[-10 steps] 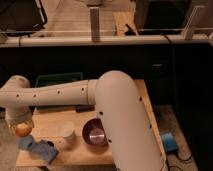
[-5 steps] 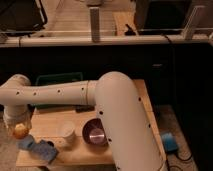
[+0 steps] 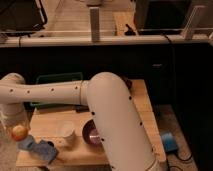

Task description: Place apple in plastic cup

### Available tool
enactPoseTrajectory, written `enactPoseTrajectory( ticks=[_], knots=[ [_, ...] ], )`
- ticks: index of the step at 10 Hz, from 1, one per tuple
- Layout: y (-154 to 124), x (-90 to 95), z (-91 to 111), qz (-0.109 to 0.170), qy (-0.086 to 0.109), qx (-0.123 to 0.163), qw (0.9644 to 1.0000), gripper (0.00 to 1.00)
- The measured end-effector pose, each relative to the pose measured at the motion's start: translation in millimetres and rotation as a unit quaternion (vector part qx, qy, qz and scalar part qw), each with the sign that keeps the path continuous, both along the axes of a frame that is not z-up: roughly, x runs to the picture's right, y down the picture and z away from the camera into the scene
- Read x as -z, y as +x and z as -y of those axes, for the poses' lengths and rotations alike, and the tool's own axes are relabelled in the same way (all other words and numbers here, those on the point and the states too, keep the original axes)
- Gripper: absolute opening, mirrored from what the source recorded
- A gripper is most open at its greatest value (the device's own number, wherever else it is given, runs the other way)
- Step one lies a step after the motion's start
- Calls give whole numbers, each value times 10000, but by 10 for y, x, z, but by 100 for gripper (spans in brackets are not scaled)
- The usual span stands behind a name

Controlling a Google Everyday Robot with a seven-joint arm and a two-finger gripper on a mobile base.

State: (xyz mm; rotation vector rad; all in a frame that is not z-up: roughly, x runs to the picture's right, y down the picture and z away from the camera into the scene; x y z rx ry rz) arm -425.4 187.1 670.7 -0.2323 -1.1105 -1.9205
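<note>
The apple (image 3: 20, 133) is by the opening gripper (image 3: 18, 129) at the far left, beyond the edge of the table (image 3: 140, 107) and above a blue object (image 3: 39, 149). It should be carried rightward, centred over the plastic cup (image 3: 66, 133), lowered to the rim and only then released, as little clearance is expected; the purple bowl (image 3: 91, 135) just beside the cup is to be avoided. No long axis is presented by the round apple, its stem direction cannot be told, and the cup stands upright.
</note>
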Motion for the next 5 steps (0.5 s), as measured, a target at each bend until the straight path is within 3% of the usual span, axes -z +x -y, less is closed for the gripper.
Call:
enactPoseTrajectory(
  ticks=[3, 5],
  knots=[
    [-3, 11, -29, -31, -51, 111, 9999, 78],
    [14, 6, -26, -58, -82, 136, 9999, 80]
  ],
)
